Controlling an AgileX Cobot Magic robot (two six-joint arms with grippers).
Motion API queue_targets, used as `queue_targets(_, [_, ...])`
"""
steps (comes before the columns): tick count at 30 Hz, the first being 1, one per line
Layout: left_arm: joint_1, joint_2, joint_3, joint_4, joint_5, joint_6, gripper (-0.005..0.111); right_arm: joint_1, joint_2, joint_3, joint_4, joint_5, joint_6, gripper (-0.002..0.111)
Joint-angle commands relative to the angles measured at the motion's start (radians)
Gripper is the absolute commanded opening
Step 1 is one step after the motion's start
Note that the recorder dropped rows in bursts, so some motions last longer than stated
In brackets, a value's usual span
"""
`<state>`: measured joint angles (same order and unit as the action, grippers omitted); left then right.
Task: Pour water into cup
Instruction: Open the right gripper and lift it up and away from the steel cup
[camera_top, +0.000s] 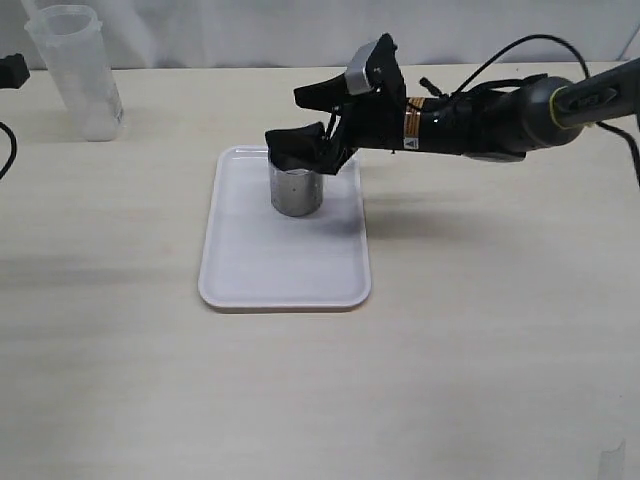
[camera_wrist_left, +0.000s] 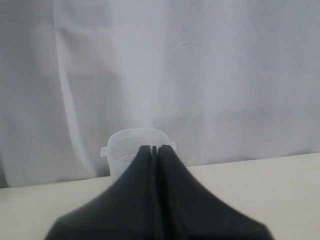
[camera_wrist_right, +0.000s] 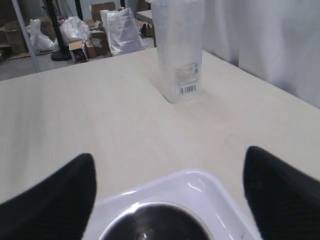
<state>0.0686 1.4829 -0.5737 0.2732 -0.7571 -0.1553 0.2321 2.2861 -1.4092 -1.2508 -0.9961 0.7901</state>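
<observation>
Currently on record, item by item.

Item 1: right gripper (camera_top: 288, 118), black, two-fingered, jaws spread wide and holding nothing. A short shiny stainless-steel cup (camera_top: 296, 190) stands upright just beneath and between its fingers, on a white rectangular plastic tray (camera_top: 290, 270). Whether the lower finger touches the rim cannot be settled.

Item 2: left gripper (camera_wrist_left: 154, 150), black, fingers pressed together on nothing. A tall translucent plastic beaker with a label (camera_wrist_left: 120, 152) stands straight ahead of its tips, well apart from the right gripper and cup. The clear water, judged to be inside that beaker, cannot be made out through the wall.

Hazards (judgement only): a sideways move of the right gripper could clip the rim and tip or slide the cup on the smooth tray. Hanging over the mouth, it also blocks any pour. The left gripper, advancing shut, would push the beaker over rather than take it, spilling onto the pale wooden table (camera_top: 480, 380).

Views: the exterior and the right wrist both show tray, cup and beaker in one layout. The right wrist alone shows the finger spread from behind and the beaker's barcode label. The left wrist alone shows the shut tips, and neither cup nor tray.
</observation>
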Motion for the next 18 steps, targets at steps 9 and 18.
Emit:
queue_targets(9, [0.0,-0.078,0.004,0.068,0.074,-0.002,0.0,-0.014,-0.189,0.006,-0.302,0.045,0.308,0.004])
queue_targets(18, [0.0,-0.289,0.004,0.134,0.297,-0.089,0.0,-0.014,-0.382,0.17,-0.164,0.129,0.277,0.004])
